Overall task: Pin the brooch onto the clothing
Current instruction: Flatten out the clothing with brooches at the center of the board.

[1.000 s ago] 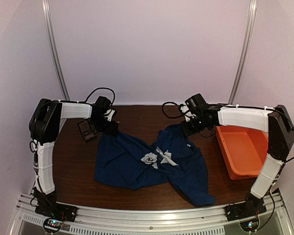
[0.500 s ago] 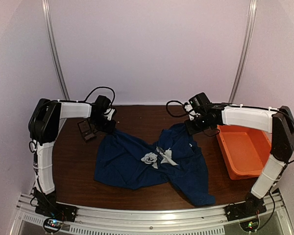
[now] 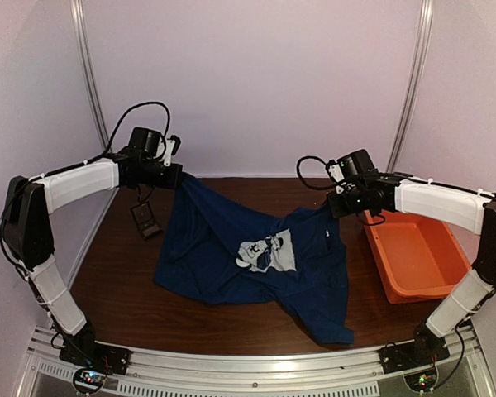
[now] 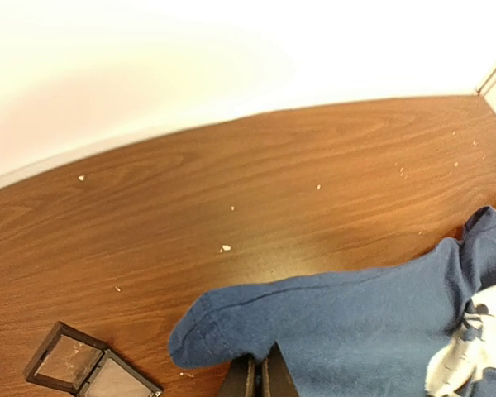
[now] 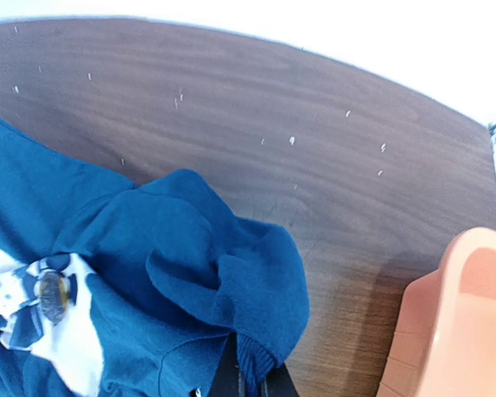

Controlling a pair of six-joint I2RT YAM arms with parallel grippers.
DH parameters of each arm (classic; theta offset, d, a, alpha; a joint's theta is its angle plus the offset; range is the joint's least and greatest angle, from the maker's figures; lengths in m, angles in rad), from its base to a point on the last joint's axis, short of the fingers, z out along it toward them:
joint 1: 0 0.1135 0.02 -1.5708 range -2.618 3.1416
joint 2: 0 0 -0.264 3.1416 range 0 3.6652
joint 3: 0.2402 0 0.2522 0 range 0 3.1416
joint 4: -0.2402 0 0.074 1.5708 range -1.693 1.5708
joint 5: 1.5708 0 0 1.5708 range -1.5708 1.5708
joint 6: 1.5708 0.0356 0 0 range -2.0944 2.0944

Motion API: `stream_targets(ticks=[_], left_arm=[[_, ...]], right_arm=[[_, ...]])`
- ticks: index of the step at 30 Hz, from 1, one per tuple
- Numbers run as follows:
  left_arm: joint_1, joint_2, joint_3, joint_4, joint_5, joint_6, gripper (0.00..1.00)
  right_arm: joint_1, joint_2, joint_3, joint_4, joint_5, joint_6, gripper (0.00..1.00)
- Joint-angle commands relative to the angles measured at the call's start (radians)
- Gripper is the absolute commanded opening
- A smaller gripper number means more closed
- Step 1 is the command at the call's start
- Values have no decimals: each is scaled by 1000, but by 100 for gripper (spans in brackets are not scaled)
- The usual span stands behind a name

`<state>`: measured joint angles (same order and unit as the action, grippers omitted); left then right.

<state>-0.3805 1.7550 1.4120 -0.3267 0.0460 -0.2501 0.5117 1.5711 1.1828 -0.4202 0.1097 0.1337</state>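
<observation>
Left gripper: jaws closed on one top corner of the clothing, held up over the far left part of the tabletop.

Small black box: lies open near the left edge, just left of the shirt. No badge shows in either half in the left wrist view.

Clothing: navy T-shirt strung between the two grippers, long axis running left to right, lower part draped on the tabletop toward the near edge.

White print: face up, about mid-shirt, somewhat nearer the right arm.

Brooch: not identified with certainty. A round spot on the print in the right wrist view may be it, or part of the drawing.

Right gripper: jaws closed on the opposite top corner, toward the far right.

Orange tub: at the right edge, just right of the shirt.

Judgement: both grippers are occupied, so one must release before any pinning. The right has the shorter reach to the print.
</observation>
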Motion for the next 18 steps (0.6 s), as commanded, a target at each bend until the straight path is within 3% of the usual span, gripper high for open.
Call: stream_targets(ticks=[1, 7, 14, 18], left_arm=[[6, -82, -38, 79, -11, -20, 0], [6, -179, -50, 95, 8, -25, 0], [-1, -330, -100, 102, 33, -37, 0], [-22, -422, -140, 103, 41, -35, 0]], right_arm=[[-31, -115, -40, 102, 14, -10, 0], [-79, -263, -104, 202, -21, 3, 0], [-85, -387, -146, 207, -69, 5, 0], [-85, -489, -170, 229, -175, 0, 0]])
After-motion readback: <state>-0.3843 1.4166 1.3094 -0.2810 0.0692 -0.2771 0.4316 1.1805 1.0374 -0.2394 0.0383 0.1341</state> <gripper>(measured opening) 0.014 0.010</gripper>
